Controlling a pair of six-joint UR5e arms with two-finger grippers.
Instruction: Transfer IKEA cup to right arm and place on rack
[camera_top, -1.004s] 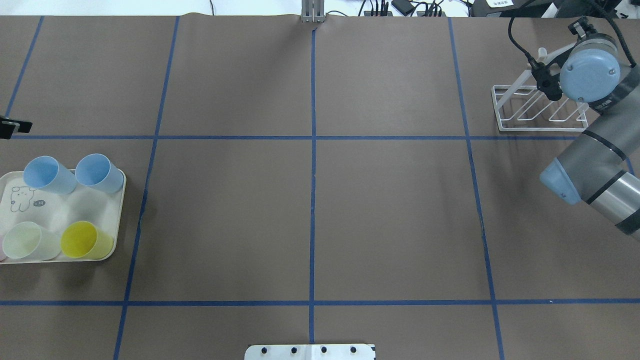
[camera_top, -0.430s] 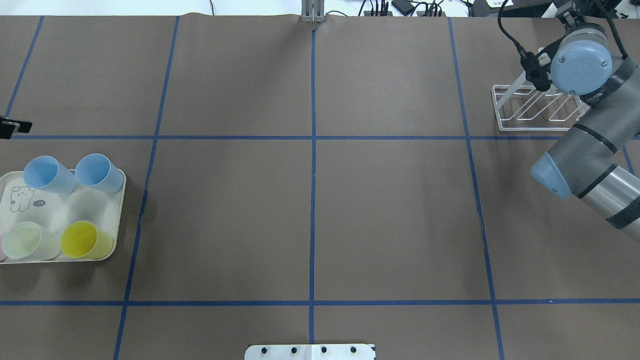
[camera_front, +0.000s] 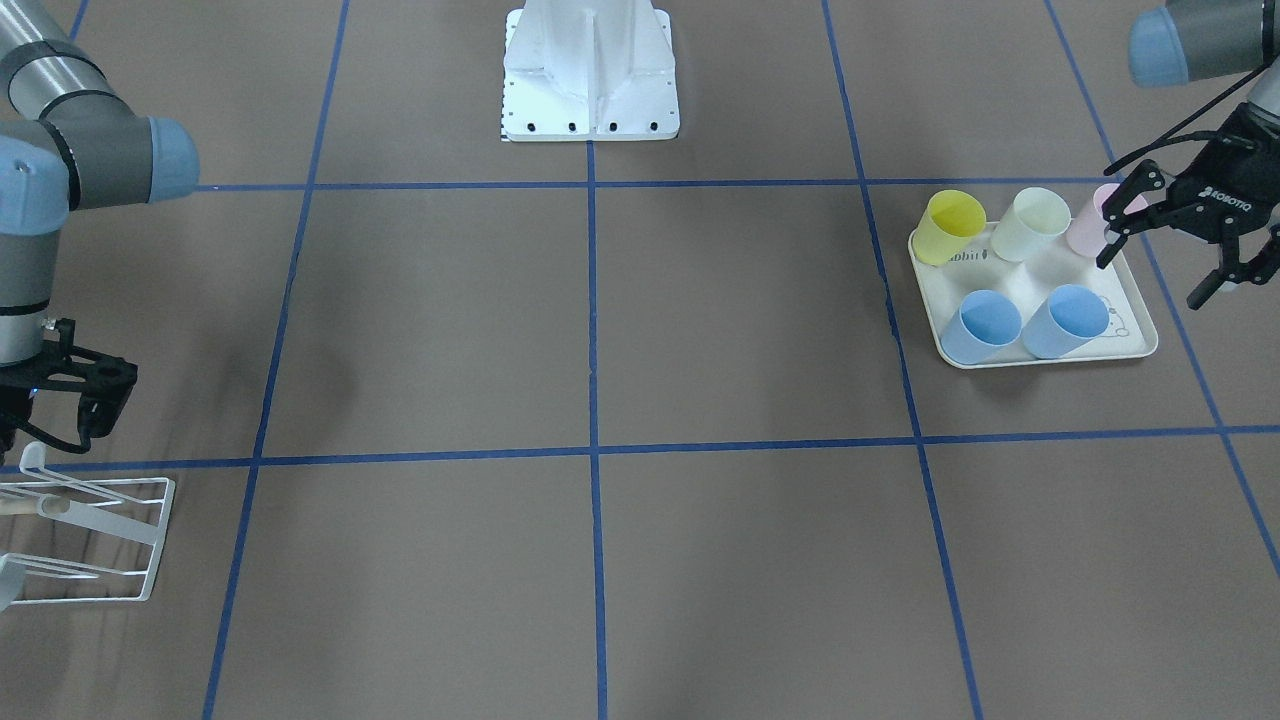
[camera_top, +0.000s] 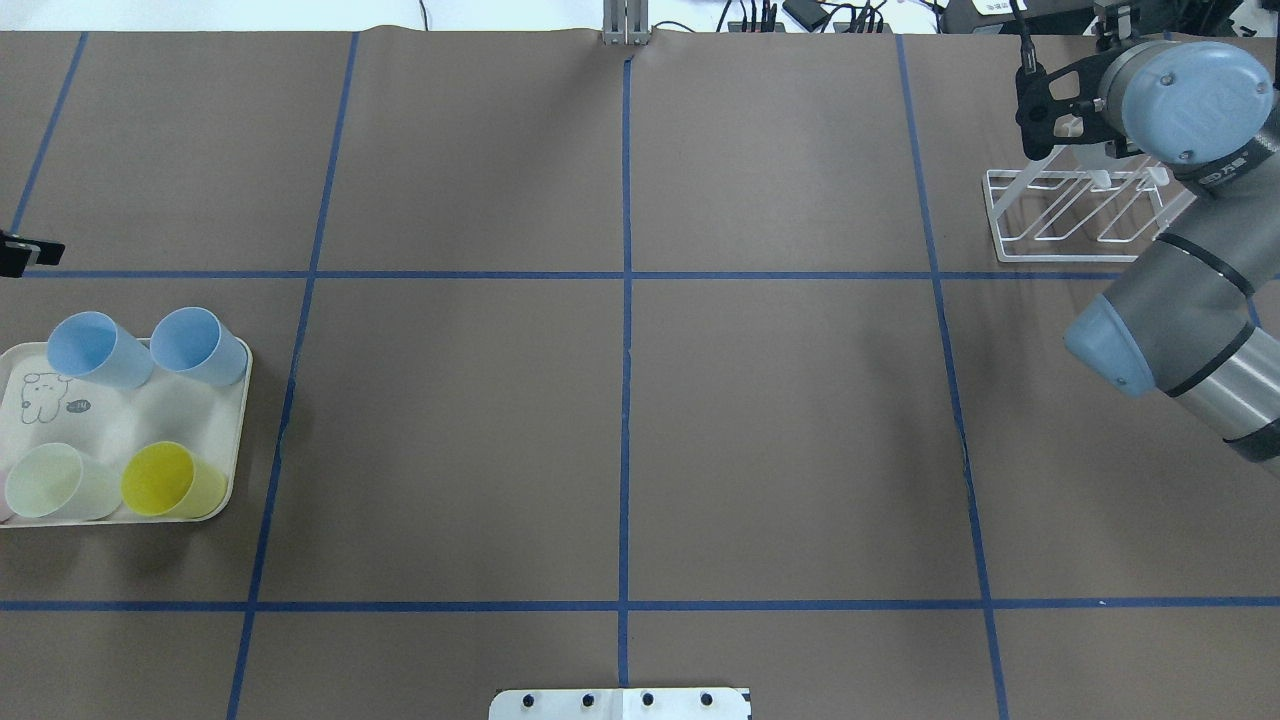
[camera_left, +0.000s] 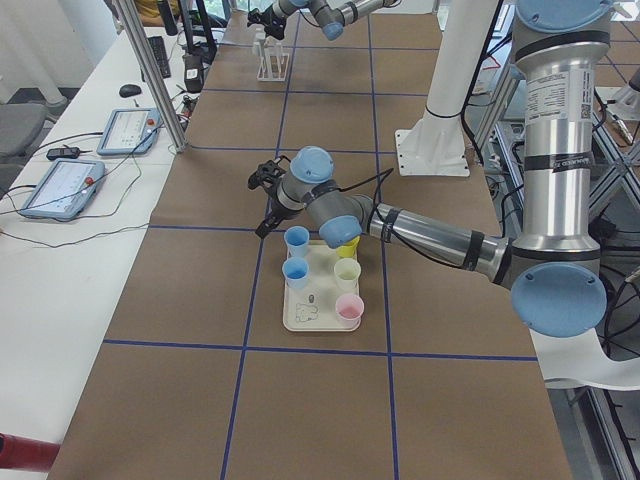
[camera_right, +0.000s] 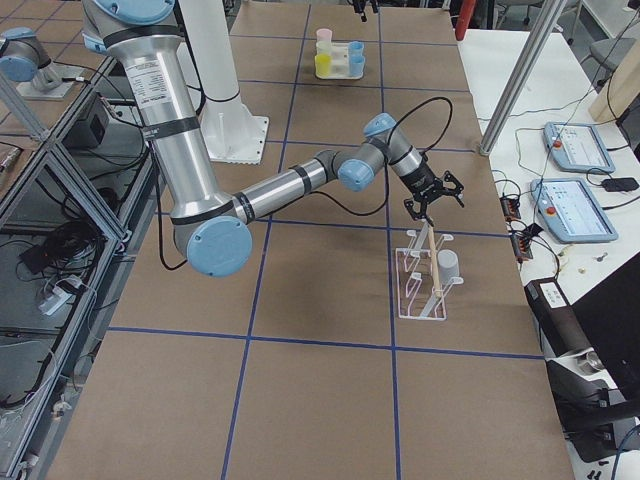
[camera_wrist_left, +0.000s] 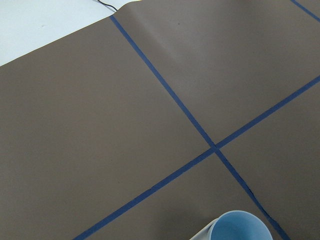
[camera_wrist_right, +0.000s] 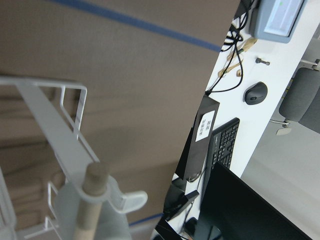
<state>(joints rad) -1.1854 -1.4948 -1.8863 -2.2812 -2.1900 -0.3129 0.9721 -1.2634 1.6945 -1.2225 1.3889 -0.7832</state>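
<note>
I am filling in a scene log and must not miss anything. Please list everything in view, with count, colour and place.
table: one, brown with blue lines, under everything
tray: one, cream, robot's left end of table
blue cups: two, light blue, tray's far row
yellow cup: one, yellow, tray's near row
pale green cup: one, pale green, tray's near row
pink cup: one, pink, tray's near row
rack: one, white wire, robot's right end of table
whitish cup: one, whitish, on the rack
robot base: one, white, table's middle edge
left gripper: one, black, open, raised near the tray
right gripper: one, black, open, over the rack
</note>
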